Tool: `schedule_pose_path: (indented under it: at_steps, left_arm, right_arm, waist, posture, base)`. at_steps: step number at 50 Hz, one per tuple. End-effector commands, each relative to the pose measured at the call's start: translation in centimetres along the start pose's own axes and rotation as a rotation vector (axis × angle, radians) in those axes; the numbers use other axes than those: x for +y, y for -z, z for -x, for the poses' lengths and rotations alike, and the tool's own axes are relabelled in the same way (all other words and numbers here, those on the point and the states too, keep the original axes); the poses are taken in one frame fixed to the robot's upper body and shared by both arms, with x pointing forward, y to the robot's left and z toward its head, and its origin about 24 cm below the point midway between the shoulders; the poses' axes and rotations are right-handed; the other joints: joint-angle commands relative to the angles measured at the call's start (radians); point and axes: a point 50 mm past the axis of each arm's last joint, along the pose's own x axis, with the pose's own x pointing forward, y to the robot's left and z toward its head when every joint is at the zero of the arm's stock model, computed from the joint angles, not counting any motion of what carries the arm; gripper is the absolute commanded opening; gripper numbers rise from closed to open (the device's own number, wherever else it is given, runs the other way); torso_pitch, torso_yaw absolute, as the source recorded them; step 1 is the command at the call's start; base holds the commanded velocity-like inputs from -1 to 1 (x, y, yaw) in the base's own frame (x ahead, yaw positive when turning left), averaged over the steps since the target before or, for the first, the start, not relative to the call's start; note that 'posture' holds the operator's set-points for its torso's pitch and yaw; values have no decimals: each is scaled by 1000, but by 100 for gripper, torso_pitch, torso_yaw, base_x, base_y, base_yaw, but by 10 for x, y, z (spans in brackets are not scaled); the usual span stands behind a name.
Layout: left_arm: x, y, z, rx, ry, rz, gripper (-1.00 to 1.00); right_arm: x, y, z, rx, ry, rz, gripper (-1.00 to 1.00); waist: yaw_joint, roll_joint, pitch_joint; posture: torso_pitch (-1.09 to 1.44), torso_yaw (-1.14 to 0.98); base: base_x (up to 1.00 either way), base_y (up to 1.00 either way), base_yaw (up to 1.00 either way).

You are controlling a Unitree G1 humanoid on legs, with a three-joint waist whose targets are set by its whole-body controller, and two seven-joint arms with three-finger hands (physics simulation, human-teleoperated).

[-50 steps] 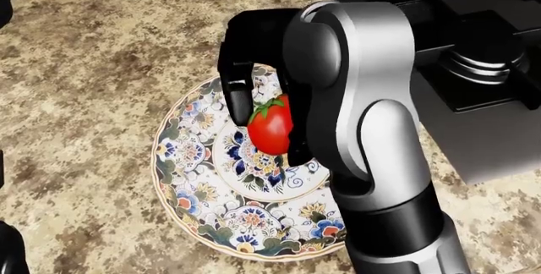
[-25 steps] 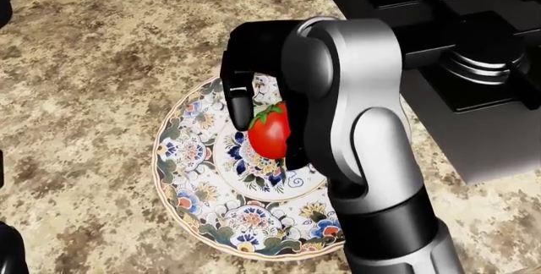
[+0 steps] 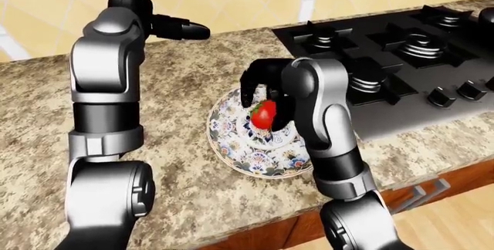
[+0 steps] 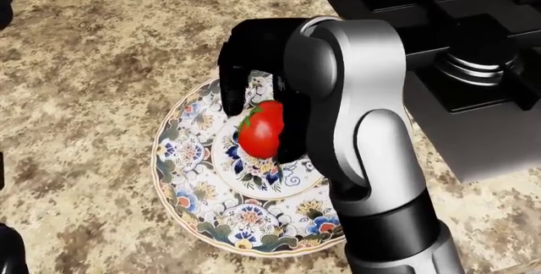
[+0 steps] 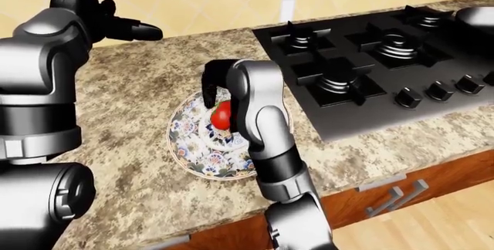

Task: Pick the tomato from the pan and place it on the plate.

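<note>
The red tomato [image 4: 259,131] with its green stem is in my right hand [image 4: 264,122], whose black fingers [image 4: 231,93] close round it from the left and the right. It hangs just over the middle of the flower-patterned plate [image 4: 188,179] on the granite counter; I cannot tell whether it touches the plate. My silver right forearm hides the plate's right side in the head view. My left hand [image 3: 183,29] is raised over the counter at the upper left of the left-eye view, fingers stretched out and holding nothing. The pan does not show clearly.
A black gas stove [image 3: 401,59] with several burners and a row of knobs [image 5: 440,91] lies right of the plate. The granite counter [image 3: 193,163] ends in an edge near the bottom, with wooden drawers and metal handles [image 5: 398,198] below. A yellow tiled wall runs along the top.
The tomato has shifted a little to the left in my right hand. The hand has tilted slightly over the plate. My left arm has not moved.
</note>
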Motion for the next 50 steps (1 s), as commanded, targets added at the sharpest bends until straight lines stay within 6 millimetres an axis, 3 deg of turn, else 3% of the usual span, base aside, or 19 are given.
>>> schedule_pose_path:
  at_steps: [1, 16, 36, 50]
  left_arm:
    - [6, -25, 6, -107, -21, 1, 100]
    - [7, -29, 7, -111, -22, 2, 100]
    - [4, -28, 7, -108, -18, -2, 100]
    - [5, -30, 7, -110, -21, -6, 100]
  right_arm:
    - [-9, -4, 5, -5, 56, 17, 94]
    - [-16, -7, 7, -4, 64, 25, 100]
    - [-70, -4, 48, -15, 169, -76, 100]
    - [-121, 38, 64, 3, 333, -269, 100]
  waist:
    - [2, 4, -25]
    - [7, 3, -26]
    - [9, -3, -22]
    - [11, -9, -22]
  posture:
    - [0, 0]
    - [0, 0]
    - [0, 0]
    - [0, 0]
  base:
    - [0, 0, 0]
    - [0, 0, 0]
    - [0, 0, 0]
    - [0, 0, 0]
